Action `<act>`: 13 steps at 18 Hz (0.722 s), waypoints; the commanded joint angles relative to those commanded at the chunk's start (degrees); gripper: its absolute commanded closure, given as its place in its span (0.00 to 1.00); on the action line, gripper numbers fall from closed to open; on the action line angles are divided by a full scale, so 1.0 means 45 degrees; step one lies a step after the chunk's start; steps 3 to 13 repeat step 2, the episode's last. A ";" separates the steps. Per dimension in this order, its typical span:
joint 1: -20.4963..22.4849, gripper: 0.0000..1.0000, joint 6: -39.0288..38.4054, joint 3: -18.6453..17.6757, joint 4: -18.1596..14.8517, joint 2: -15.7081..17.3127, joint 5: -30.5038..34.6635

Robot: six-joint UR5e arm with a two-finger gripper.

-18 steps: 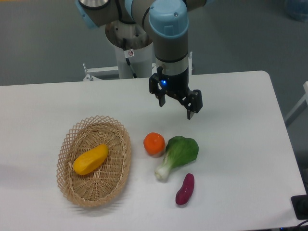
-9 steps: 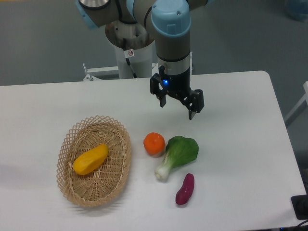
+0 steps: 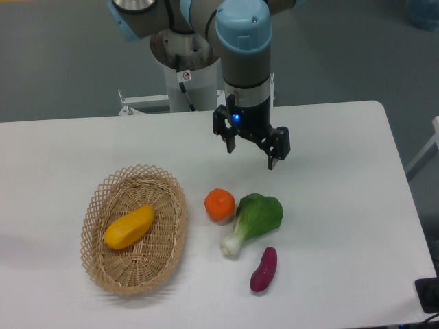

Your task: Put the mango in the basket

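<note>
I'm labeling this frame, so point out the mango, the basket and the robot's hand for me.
mango (image 3: 129, 227), fixed camera view, middle of the fruit lying in the basket.
basket (image 3: 110, 186), fixed camera view, upper left lattice rim.
hand (image 3: 251, 155), fixed camera view, midway between its two fingertips.

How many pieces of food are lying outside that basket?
3: an orange nearest the basket, a leafy green touching its right side, and a purple sweet potato in front of them.

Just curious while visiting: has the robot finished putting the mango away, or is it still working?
It looks done: the mango lies inside the basket. The gripper hangs open and empty above the table, holding nothing. Nothing seems left to do.
</note>
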 joint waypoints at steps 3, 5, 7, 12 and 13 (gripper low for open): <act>-0.0039 0.00 -0.0059 0.0000 0.0019 0.0020 0.0000; -0.0039 0.00 -0.0059 0.0000 0.0019 0.0020 0.0000; -0.0039 0.00 -0.0059 0.0000 0.0019 0.0020 0.0000; -0.0039 0.00 -0.0059 0.0000 0.0019 0.0020 0.0000; -0.0039 0.00 -0.0059 0.0000 0.0019 0.0020 0.0000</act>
